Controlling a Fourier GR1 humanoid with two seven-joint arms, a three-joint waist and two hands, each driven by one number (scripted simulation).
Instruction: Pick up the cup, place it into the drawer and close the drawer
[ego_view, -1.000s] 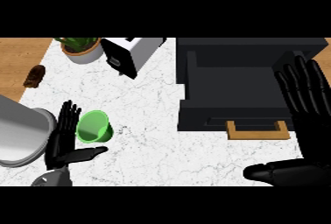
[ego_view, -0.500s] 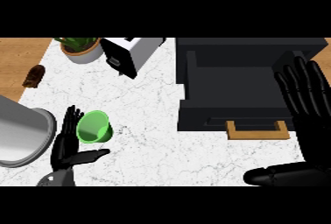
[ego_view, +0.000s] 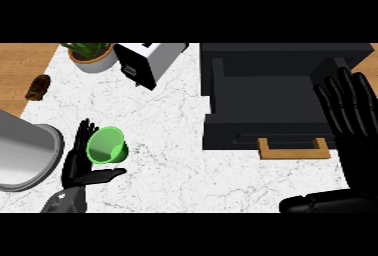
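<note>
So the left hand (ego_view: 80, 162) is open, small green plastic cup (ego_view: 108, 145) sitting right between its fingers and thumb. Right hand (ego_view: 353, 120) rests open beside the black drawer (ego_view: 277, 117).

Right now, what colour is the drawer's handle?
The drawer's handle is tan, like light wood; the head view shows it.

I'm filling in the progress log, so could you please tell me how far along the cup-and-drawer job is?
Done: the drawer already stands open, its wooden handle toward the robot. In hand: the left hand is at the green cup, fingers straight behind it and thumb below, not curled round it; the cup sits on the counter. The right hand rests open at the right edge. Left: grasp, lift, place in drawer, close it.
</note>
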